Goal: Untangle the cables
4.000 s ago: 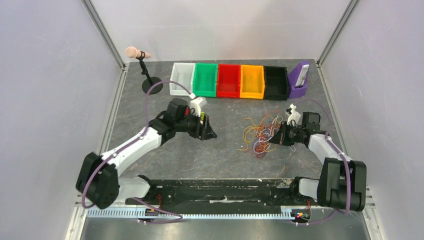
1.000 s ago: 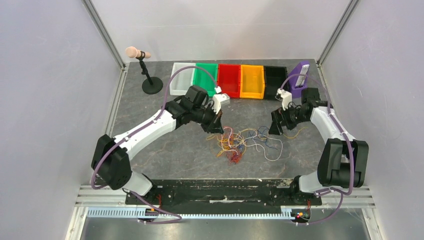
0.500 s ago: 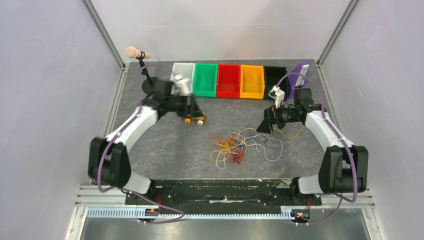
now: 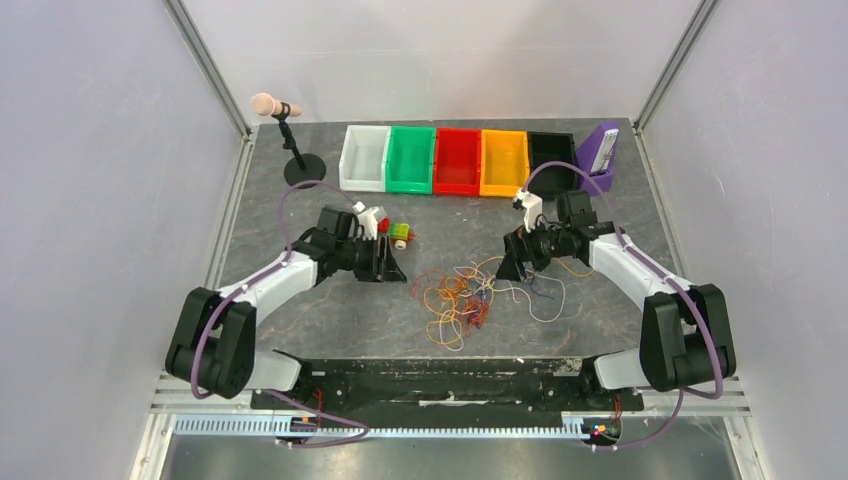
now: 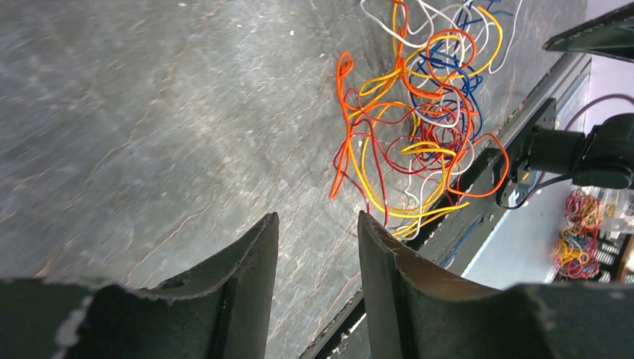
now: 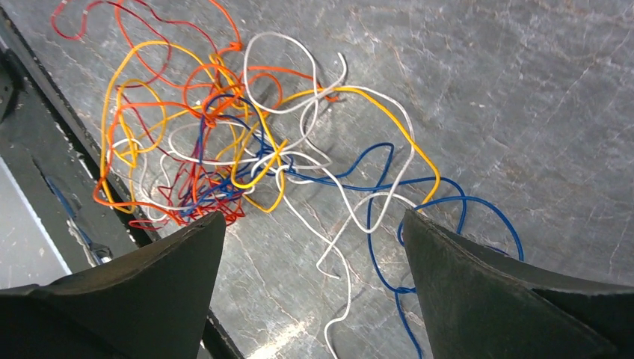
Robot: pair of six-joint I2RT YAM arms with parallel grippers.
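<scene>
Grey slate table [image 4: 350, 320], white walls [image 4: 100, 200]; cables [image 4: 462, 295] tangled centre; left fingers [image 5: 239, 284] narrowly apart, right fingers [image 6: 164, 277] wide.

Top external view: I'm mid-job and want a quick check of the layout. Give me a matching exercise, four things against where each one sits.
Things:
1. cables
2. white bin
3. purple holder
4. microphone

Places:
A. far left corner, on a black stand
B. left end of the bin row
C. just right of the black bin
D. loose in the middle of the table, nearer than the bins

Pairs: 1-D, 2-B, 3-C, 4-A
</scene>
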